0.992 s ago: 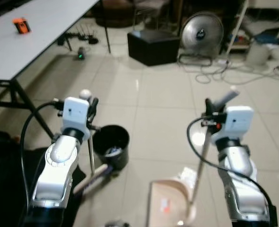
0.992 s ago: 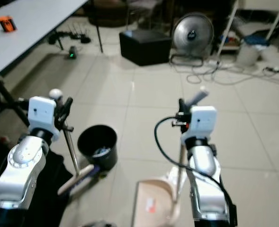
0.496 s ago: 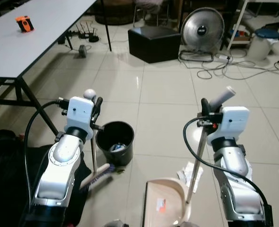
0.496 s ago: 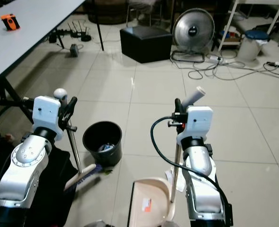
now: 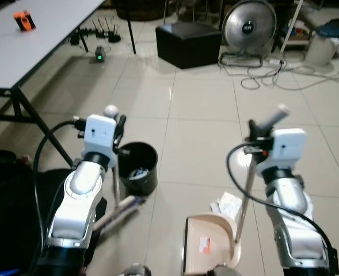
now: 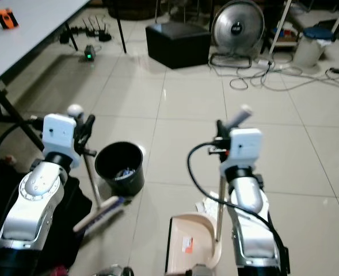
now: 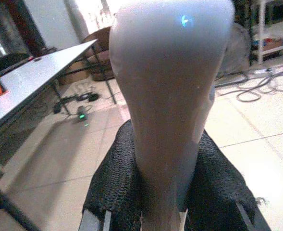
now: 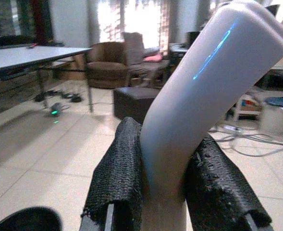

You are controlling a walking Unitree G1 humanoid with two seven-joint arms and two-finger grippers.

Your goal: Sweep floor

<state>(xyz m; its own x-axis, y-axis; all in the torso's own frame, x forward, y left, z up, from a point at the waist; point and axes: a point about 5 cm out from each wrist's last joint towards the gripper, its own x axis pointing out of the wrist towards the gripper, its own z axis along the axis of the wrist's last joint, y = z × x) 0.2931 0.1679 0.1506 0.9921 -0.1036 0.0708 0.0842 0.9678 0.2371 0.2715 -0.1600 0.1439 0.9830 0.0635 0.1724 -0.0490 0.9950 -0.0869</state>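
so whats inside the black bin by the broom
The black bin holds some pale crumpled scraps at the bottom. Its near wall hides the rest of the inside, so how much is in there can't be told.

Tiled floor (image 5: 198, 109), table (image 5: 37, 40), fan (image 5: 248, 26)

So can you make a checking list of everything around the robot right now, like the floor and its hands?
Surface: pale glossy tiled floor, crumpled white paper scrap lying beside the dustpan.
Job's things: beige plastic dustpan on a long handle; broom with a thin metal pole, its head low on the floor; round black waste bin with rubbish inside.
Clutter: black cloth heap.
Grippers: left gripper shut on the broom's top; right gripper shut on the dustpan handle.
Cables: loose cords near the fan.
Surroundings: grey table, black box, round metal fan.
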